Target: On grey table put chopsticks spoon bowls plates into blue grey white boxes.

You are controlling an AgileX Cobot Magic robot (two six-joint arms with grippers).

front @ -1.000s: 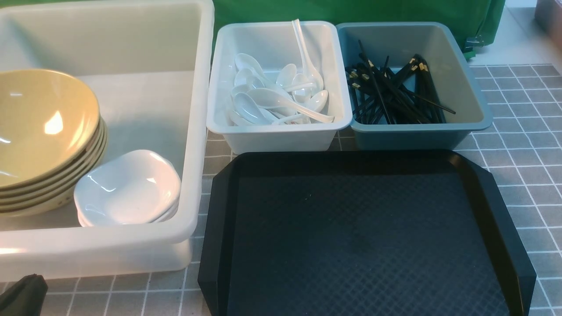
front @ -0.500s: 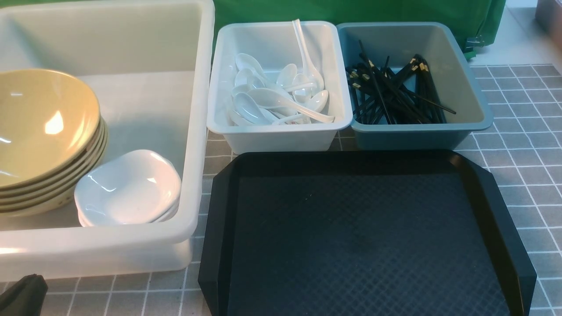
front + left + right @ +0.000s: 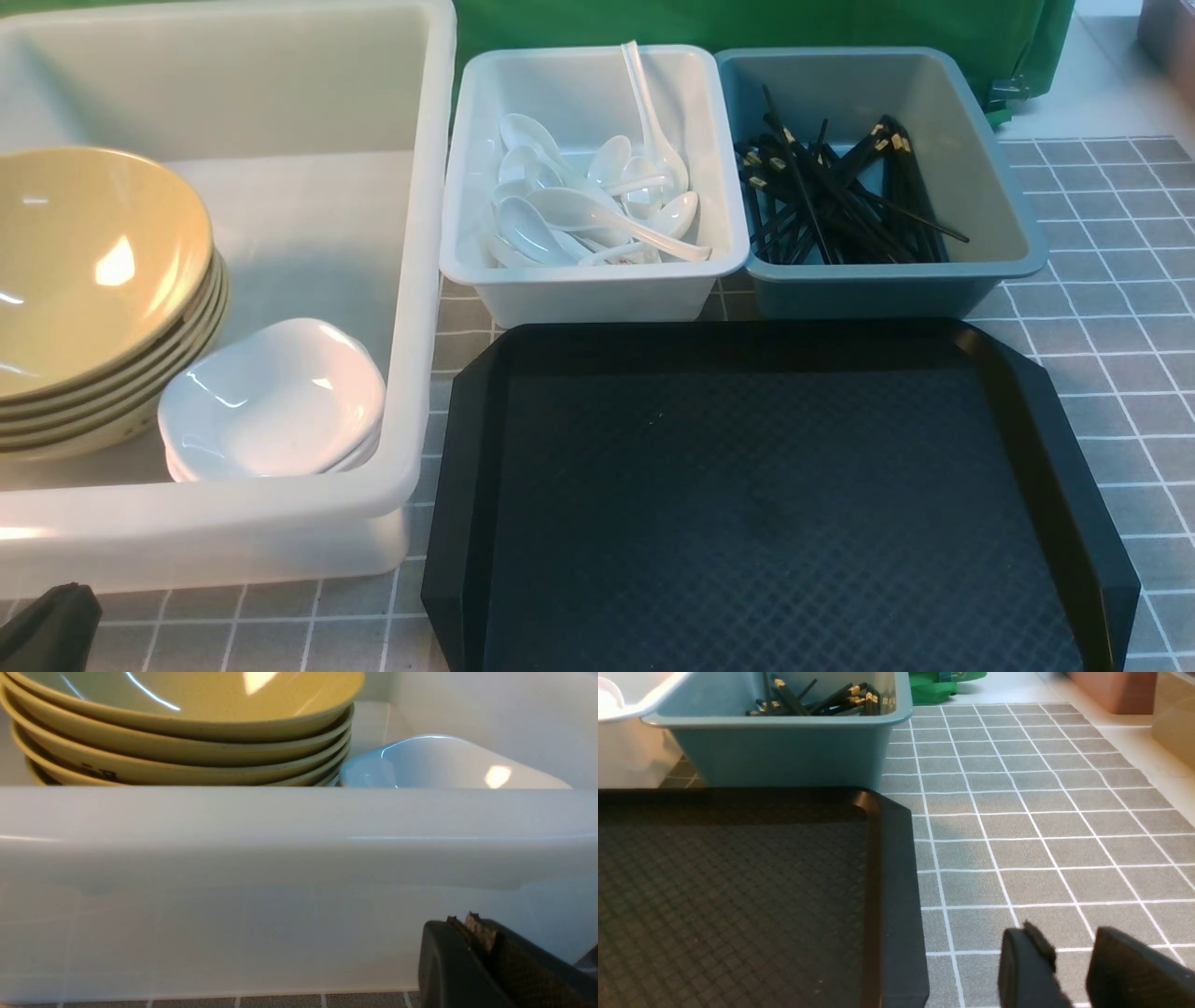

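Front view: bowls (image 3: 93, 271) and plates (image 3: 275, 401) lie in the big box (image 3: 411, 280); left end effector (image 3: 469, 933) clenched, right end effector (image 3: 1073, 956) released, empty.

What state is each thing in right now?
Bowls: stacked in the big white box.
Plates: stacked beside them.
Spoons: piled in the small white box.
Chopsticks: piled in the blue box.
Tray: empty.
Left gripper: shut, empty.
Right gripper: open, empty.

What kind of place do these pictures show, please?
Probably a dish-sorting station, like a canteen tray return mocked up for practice. Sorted tubs hold stacked bowls, spoons and chopsticks, behind an empty black tray on a grey table.
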